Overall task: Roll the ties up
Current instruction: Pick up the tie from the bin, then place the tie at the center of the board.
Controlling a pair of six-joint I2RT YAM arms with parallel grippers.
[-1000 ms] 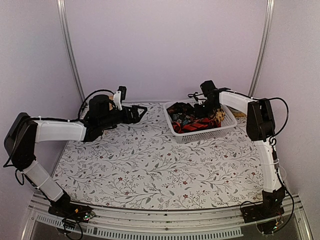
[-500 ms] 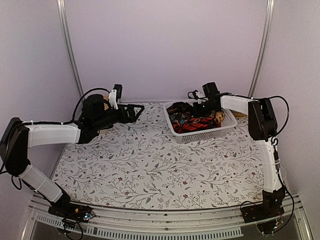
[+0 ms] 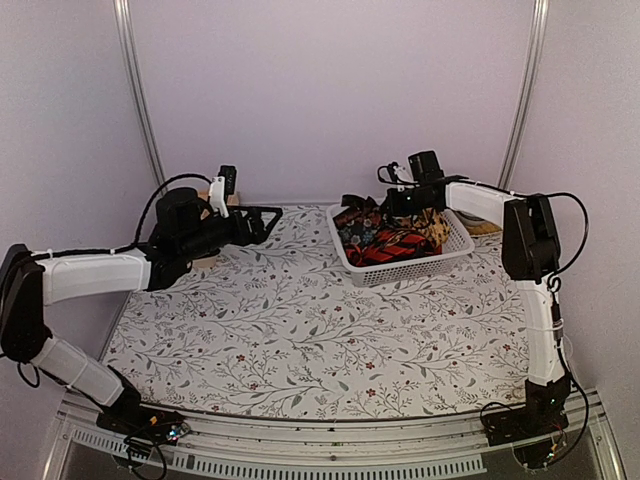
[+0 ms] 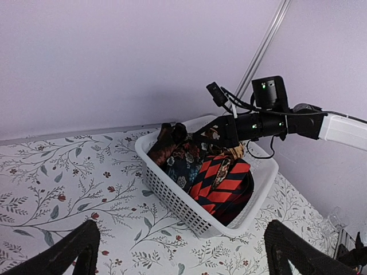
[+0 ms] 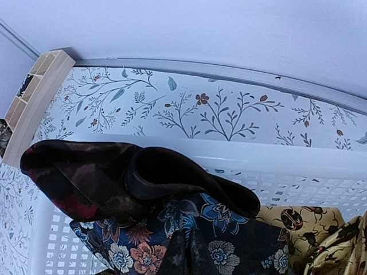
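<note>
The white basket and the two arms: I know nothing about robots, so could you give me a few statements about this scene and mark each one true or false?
1. The white basket holds several ties. True.
2. The left gripper is clamped on a tie. False: it is wide open and empty, over the table and well away from the basket.
3. A red-and-black tie lies in the basket. True.
4. The basket stands at the near left corner of the table. False: it sits at the far right.
5. The right gripper is shut, over the basket. True. It seems to be pinching a dark tie.
</note>
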